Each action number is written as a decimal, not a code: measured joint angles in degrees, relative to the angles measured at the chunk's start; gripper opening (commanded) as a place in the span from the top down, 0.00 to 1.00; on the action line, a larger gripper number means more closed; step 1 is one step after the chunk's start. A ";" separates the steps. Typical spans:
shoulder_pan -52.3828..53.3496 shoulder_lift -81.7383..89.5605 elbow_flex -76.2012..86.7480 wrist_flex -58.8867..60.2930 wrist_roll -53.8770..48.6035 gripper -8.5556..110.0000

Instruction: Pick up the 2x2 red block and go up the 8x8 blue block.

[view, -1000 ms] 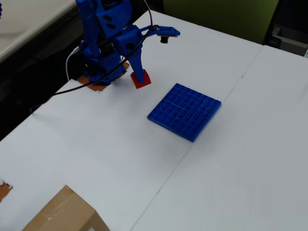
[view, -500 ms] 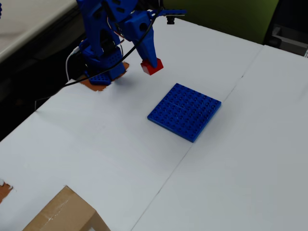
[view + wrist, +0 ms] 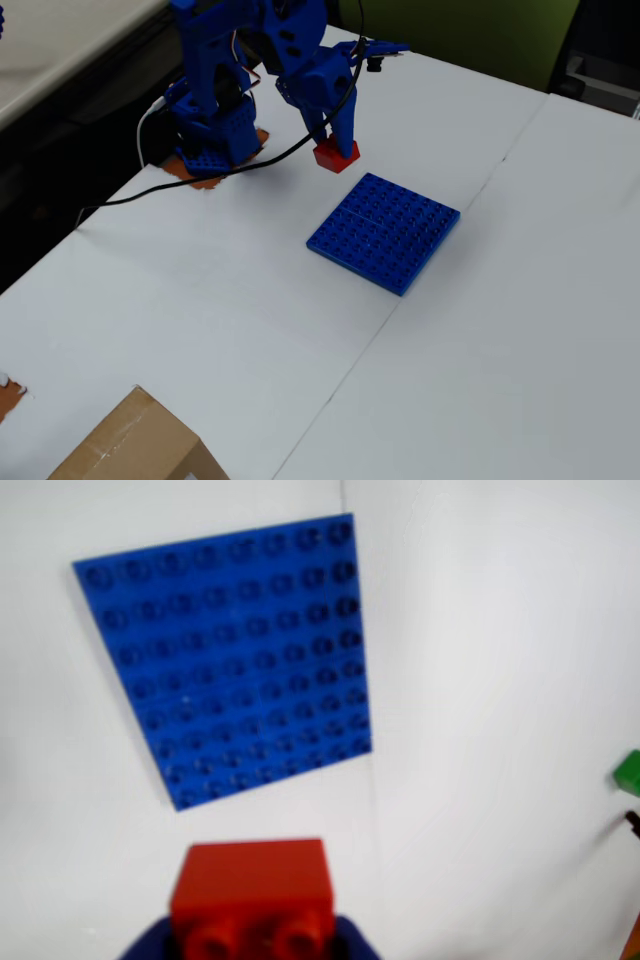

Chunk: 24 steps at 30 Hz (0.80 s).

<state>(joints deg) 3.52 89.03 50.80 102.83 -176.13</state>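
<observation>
A white table (image 3: pixel 520 330) carries the flat square blue studded plastic baseplate (image 3: pixel 384 231), which lies alone near the middle with bare surface all round it. A brown cardboard box (image 3: pixel 135 445) sits at the bottom left corner of the overhead view, well apart from the plate. A black cable (image 3: pixel 190 185) trails from the blue arm's base across the table edge. At the right edge of the wrist view a small green piece (image 3: pixel 629 771) shows, too cut off to identify. The blue two-finger gripper (image 3: pixel 337 150) is clamped on the small bright red plastic studded brick (image 3: pixel 335 155), holding it clear of the table just beside the baseplate's far corner; in the wrist view the brick (image 3: pixel 250 895) sits below the baseplate (image 3: pixel 235 660), not touching it.
</observation>
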 measured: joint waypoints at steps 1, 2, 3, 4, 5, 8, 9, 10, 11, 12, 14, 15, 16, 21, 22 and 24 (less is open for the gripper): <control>-0.26 -0.53 -0.44 0.00 0.00 0.86; -0.53 -1.14 -0.79 0.00 0.00 0.86; -0.79 -1.85 -1.32 0.00 0.00 0.86; -1.14 -2.55 -2.11 0.00 0.00 0.86; -1.41 -3.25 -2.81 0.00 0.00 0.86; -2.20 -5.63 -5.36 0.00 0.00 0.86; -2.46 -6.42 -5.98 0.00 0.00 0.86; -2.64 -7.12 -6.59 0.00 0.00 0.86; -2.81 -7.73 -7.12 0.00 -0.18 0.86; -2.81 -8.44 -7.65 0.00 -0.18 0.86; -3.08 -9.67 -8.44 0.00 -0.26 0.86; -3.08 -10.28 -8.70 0.00 -0.26 0.86; -3.08 -10.81 -9.05 0.00 -0.26 0.86; -4.22 -13.36 -10.37 0.00 -0.26 0.85; -4.39 -13.80 -11.07 0.00 -0.26 0.85; -4.75 -14.59 -11.87 -0.18 -0.26 0.85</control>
<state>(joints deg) -1.23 74.44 38.94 102.66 -176.40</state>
